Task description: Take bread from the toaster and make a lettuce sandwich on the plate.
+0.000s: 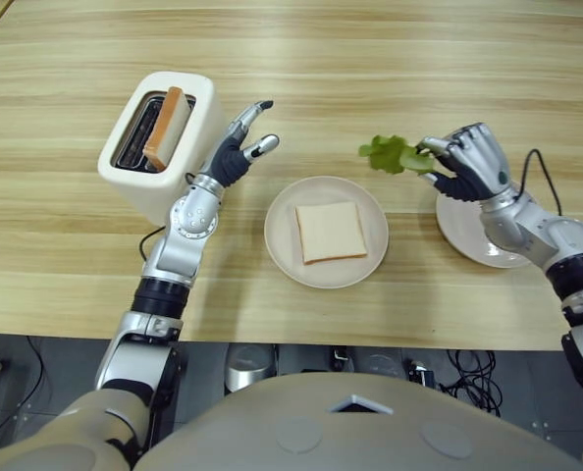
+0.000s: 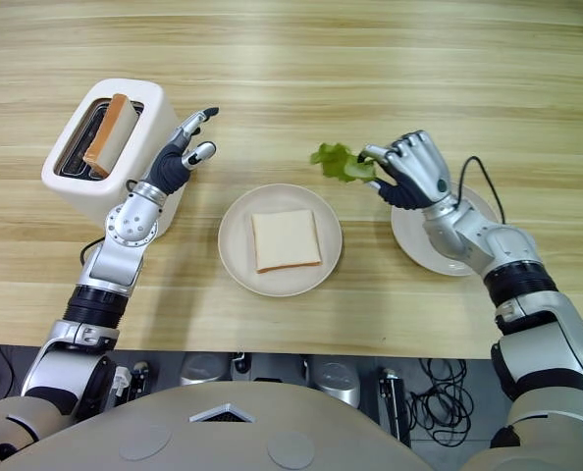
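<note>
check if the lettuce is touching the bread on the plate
Apart. The left eye view shows a gap between the lettuce, held in the right hand, and the bread.

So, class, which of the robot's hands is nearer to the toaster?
Left. The left hand is open just beside the toaster. The right hand is far off, beyond the plate, holding the lettuce.

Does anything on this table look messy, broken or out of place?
Nothing is spilled or broken. The only untidy bit is the bread slice, which leans at an angle in the toaster instead of standing straight. The second slice lies flat on the plate, and the right hand holds the lettuce.
</note>
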`<state>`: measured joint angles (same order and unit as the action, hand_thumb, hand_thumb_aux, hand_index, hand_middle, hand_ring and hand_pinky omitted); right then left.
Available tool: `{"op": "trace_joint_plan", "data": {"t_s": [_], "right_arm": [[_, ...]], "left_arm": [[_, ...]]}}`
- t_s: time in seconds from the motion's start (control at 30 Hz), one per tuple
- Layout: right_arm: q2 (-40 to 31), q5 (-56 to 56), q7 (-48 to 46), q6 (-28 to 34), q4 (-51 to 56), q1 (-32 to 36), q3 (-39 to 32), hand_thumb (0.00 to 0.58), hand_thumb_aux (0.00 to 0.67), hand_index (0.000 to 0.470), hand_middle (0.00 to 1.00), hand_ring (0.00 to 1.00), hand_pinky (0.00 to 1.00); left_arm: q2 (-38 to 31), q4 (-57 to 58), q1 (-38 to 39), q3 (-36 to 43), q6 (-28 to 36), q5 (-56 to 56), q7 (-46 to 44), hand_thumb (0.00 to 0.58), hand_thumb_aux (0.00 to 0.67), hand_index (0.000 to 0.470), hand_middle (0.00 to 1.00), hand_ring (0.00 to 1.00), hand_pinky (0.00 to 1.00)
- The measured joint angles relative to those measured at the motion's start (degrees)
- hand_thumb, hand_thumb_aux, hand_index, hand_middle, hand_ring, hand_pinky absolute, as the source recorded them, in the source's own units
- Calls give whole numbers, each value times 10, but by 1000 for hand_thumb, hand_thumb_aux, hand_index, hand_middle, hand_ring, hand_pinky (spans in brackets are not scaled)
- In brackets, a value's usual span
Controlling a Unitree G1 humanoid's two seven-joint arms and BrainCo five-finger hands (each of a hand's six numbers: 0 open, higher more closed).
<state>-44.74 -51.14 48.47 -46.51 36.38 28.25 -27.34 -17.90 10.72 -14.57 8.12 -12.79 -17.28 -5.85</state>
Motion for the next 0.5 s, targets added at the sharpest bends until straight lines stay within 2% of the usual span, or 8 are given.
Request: {"op": "trace_joint_plan", "data": {"t_s": [0.4,0.5], "right_arm": [[101,-62,-45,-19,-1,33,-50,580,670,460,1000,1000,1000],[108,-68,-48,-24,10,34,-56,580,670,460,1000,1000,1000]], "left_arm": [[-3,-46,3,-21,10,2,-3,0,0,0,0,0,0],[0,-46,4,-21,10,6,-5,0,0,0,0,0,0]]}}
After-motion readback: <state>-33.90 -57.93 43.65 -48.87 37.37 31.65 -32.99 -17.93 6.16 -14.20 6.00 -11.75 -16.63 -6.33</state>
